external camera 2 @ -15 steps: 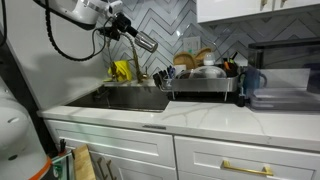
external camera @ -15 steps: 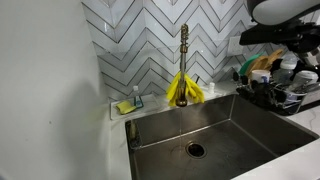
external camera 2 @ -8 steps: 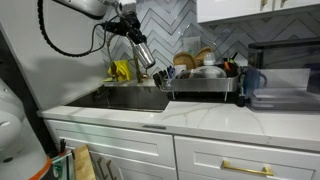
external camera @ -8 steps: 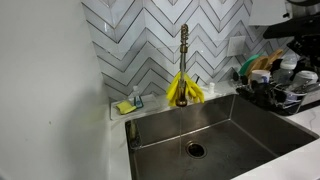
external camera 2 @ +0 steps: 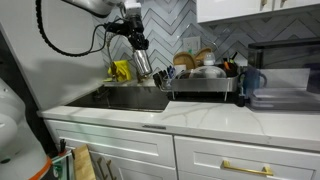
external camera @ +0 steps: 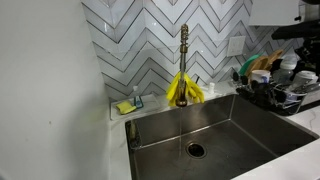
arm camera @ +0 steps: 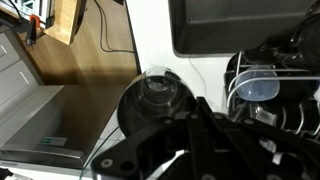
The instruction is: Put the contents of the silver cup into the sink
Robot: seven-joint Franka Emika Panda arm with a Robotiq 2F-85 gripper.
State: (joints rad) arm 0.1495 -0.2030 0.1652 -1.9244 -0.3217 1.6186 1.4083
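The sink (external camera: 240,125) is a wide steel basin with a round dark drain (external camera: 195,150); it also shows in an exterior view (external camera 2: 128,97). My gripper (external camera 2: 135,42) is above the counter beside the basin, shut on the silver cup (external camera 2: 144,64), which hangs with its mouth up. A thin pale streak (external camera: 181,140) hangs above the drain. In the wrist view the cup (arm camera: 150,98) is a dark round shape between my dark fingers (arm camera: 195,125). What is inside the cup cannot be seen.
The faucet (external camera: 184,45) stands behind the basin with yellow gloves (external camera: 184,90) draped on it. A sponge holder (external camera: 130,104) sits on the back corner. A full silver dish rack (external camera 2: 205,80) stands beside the sink, also in the other exterior view (external camera: 280,88).
My gripper has turned the cup from near level to mouth-up. The arm has partly left the top of an exterior view.
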